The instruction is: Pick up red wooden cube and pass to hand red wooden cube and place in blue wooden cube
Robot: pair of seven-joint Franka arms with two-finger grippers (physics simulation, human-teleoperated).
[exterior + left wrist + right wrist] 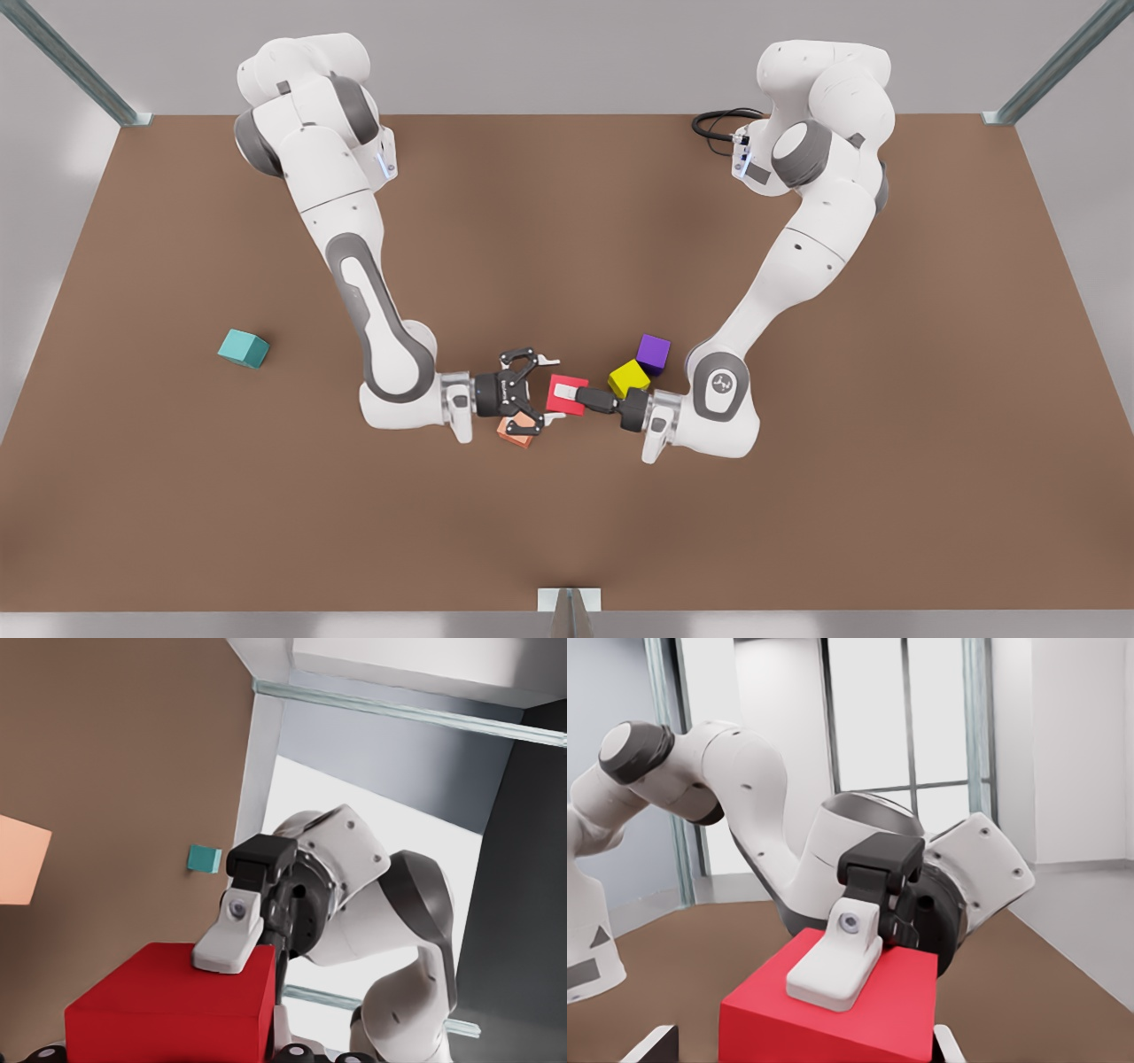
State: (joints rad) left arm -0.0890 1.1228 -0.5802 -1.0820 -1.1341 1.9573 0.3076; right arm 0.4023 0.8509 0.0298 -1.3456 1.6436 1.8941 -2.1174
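The red wooden cube (pixel 558 385) (pixel 168 1010) (pixel 877 1019) is between the two grippers, near the table's middle. My left gripper (pixel 571 400), on the arm at the front view's right, is shut on it, and one white finger (pixel 833 970) lies across the cube's top face. My right gripper (pixel 545 390), on the arm at the front view's left, faces the cube and is open. Its fingertips (pixel 654 1043) are spread wide on either side of the cube, and one finger (pixel 229 939) reaches the cube's near edge. The blue wooden cube (pixel 243 348) (pixel 204 858), teal in colour, sits alone far off at the front view's left.
A salmon-orange cube (pixel 516 434) (pixel 19 859) lies on the table just under the right gripper. A yellow cube (pixel 628 378) and a purple cube (pixel 654 353) sit close behind the left gripper's wrist. A black cable (pixel 719 122) loops at the table's back edge.
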